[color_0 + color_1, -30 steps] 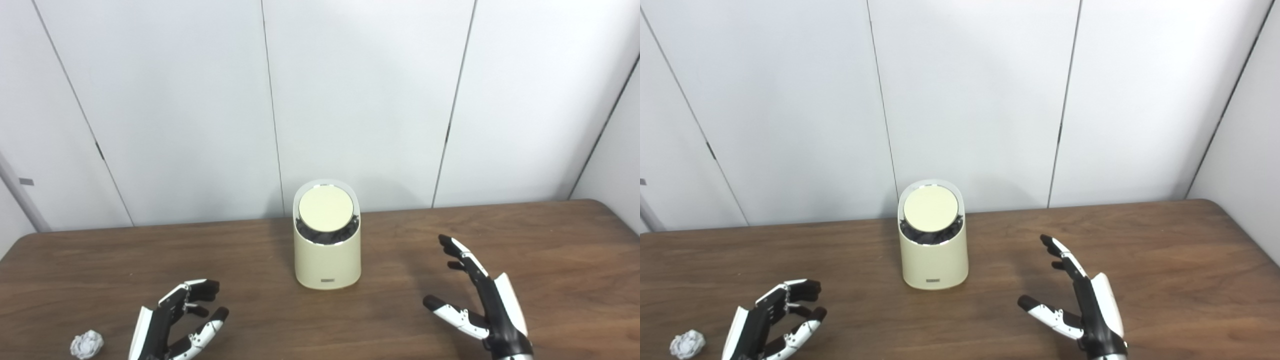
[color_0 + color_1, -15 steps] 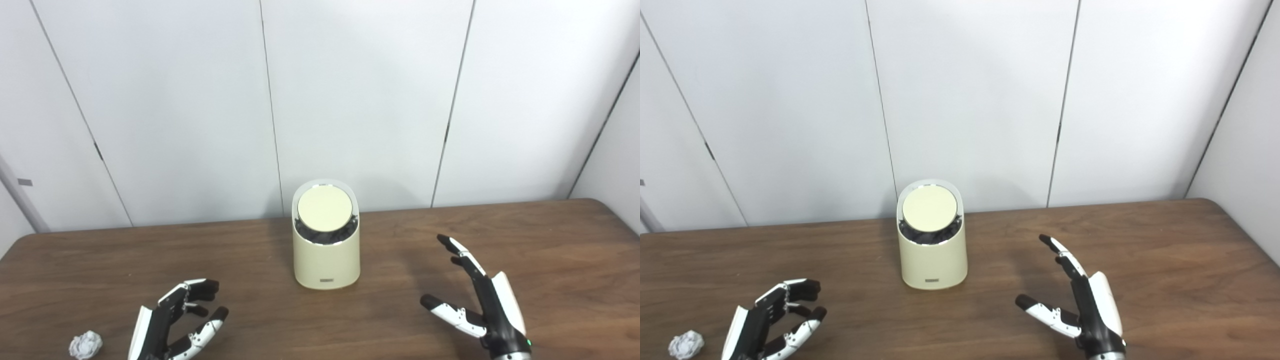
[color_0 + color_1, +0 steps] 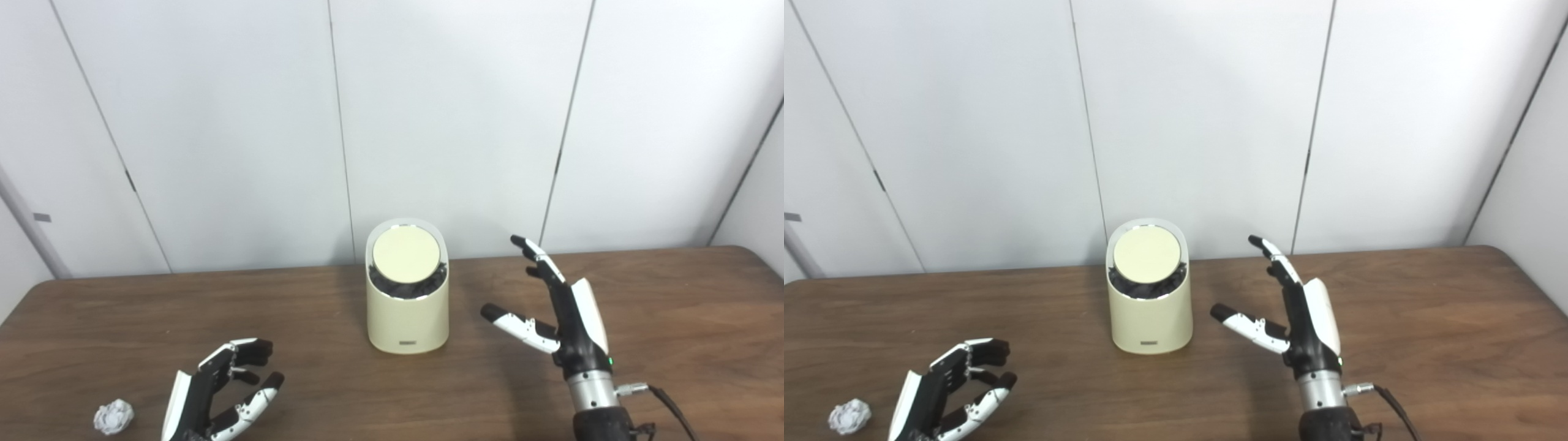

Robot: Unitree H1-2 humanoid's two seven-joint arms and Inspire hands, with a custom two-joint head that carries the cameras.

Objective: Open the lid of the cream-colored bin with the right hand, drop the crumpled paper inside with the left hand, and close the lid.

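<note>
The cream-colored bin (image 3: 407,300) stands at the centre of the wooden table (image 3: 674,294), its round lid (image 3: 406,255) shut and tilted toward the camera, apparently for easy reach; the right hand (image 3: 560,309) hovers just right of it, upright, fingers spread, holding nothing; the left hand (image 3: 214,398), lower left, is loosely curled and empty; the crumpled paper (image 3: 113,416) lies beside it, untouched.

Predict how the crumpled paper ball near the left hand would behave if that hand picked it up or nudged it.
The paper ball looks small and loosely crumpled, so it is probably very light and would squash somewhat under the left hand. Its lumpy, roundish shape suggests a nudge would make it skid or tumble unevenly across the table rather than roll straight.
</note>
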